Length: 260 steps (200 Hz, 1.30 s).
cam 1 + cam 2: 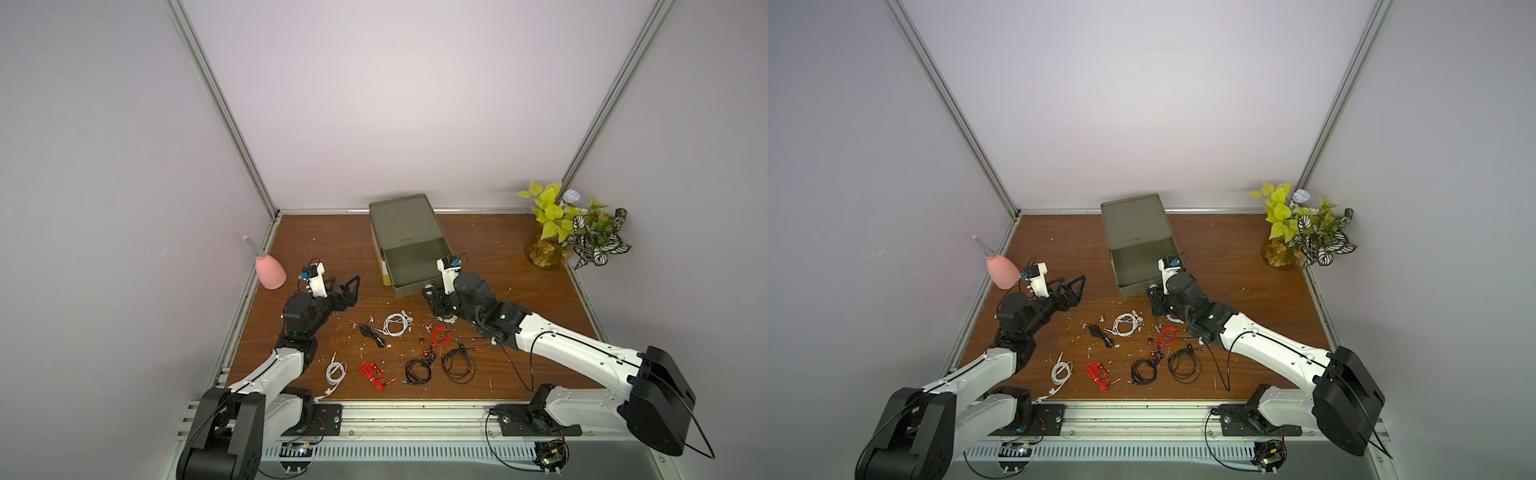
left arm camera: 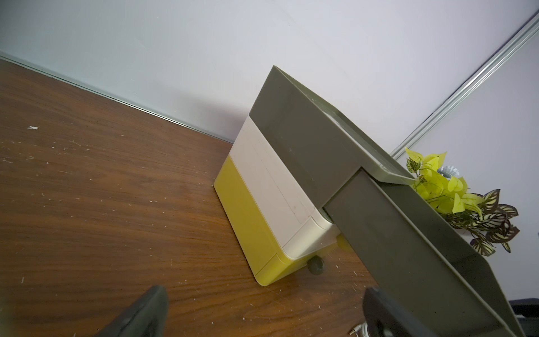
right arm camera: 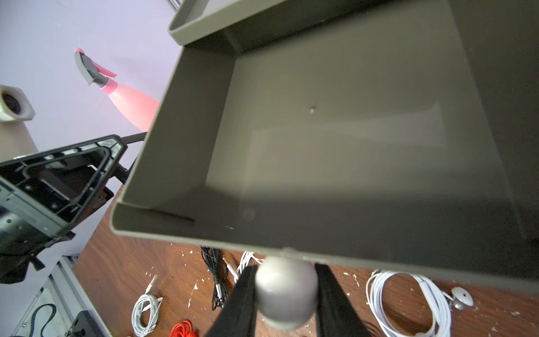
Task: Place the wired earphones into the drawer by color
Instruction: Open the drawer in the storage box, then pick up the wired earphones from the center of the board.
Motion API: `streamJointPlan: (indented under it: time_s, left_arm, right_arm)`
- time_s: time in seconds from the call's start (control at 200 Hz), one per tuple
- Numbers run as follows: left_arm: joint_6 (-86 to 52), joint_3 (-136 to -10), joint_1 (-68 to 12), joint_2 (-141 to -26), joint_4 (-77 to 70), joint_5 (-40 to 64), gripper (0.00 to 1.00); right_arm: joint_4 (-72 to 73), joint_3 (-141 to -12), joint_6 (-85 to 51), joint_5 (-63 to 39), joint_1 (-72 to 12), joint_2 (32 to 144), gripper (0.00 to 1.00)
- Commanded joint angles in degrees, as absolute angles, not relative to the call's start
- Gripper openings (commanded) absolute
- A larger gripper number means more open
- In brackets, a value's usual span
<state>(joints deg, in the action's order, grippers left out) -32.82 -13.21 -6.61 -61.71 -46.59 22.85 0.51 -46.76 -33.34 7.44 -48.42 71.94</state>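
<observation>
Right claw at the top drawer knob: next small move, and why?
Probably open the right claw fully and back off the knob: the olive drawer is already pulled out and empty, and a white earphone bundle lies just below it.

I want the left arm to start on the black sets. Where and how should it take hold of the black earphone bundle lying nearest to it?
Judging from both top views, grip the black earphone bundle across its narrow middle, coming straight down. It lies flat on the table as a slim, elongated bunch, so jaws set crosswise to its length would gather every strand. The left gripper is already open wide.
</observation>
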Motion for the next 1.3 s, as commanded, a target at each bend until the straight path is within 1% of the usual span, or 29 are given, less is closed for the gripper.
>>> streamJointPlan:
  time_s: [0.0,0.045,0.09,0.345,0.575,0.761,0.876,1.041,1.206,1.296]
  left_arm:
    - [-32.43,-12.70,-7.12,-60.95,-48.43,22.94,1.00]
    - [-32.39,-12.68,-7.12,-61.00,-48.43,22.95,1.00]
    - [-32.43,-12.68,-7.12,-60.97,-48.43,22.97,1.00]
    - [-32.28,-12.74,-7.12,-60.83,-47.99,22.67,1.00]
    - [-32.39,-13.96,-7.12,-60.69,-45.26,23.58,1.00]
    - [-33.52,-14.07,-7.36,-57.08,-36.13,22.67,1.00]
    - [-34.26,-13.83,-7.80,-52.19,-26.55,21.53,1.00]
    - [-36.09,-13.36,-9.80,-44.45,-14.24,18.17,1.00]
    - [-37.68,-13.63,-14.08,-40.48,-6.08,13.91,1.00]
    - [-37.98,-14.59,-18.75,-41.14,-2.66,9.98,1.00]
  right_arm:
    - [0.61,-46.58,-34.17,8.91,-48.78,69.88,0.50]
    - [0.51,-46.58,-34.18,9.15,-48.78,69.59,0.57]
    - [0.26,-46.53,-34.05,9.36,-48.78,69.21,0.62]
    - [-1.82,-45.54,-33.45,10.44,-48.78,66.70,0.78]
    - [-4.23,-41.51,-31.94,11.45,-48.76,60.90,0.93]
    - [-5.34,-36.53,-31.03,13.10,-48.78,54.84,0.96]
    - [-5.30,-32.95,-30.44,15.45,-48.79,50.89,0.99]
    - [-2.91,-27.90,-28.58,19.03,-48.78,46.40,0.99]
    - [-0.66,-24.94,-28.13,22.02,-48.79,44.08,0.99]
    - [0.00,-24.11,-27.95,22.79,-48.78,43.81,0.99]
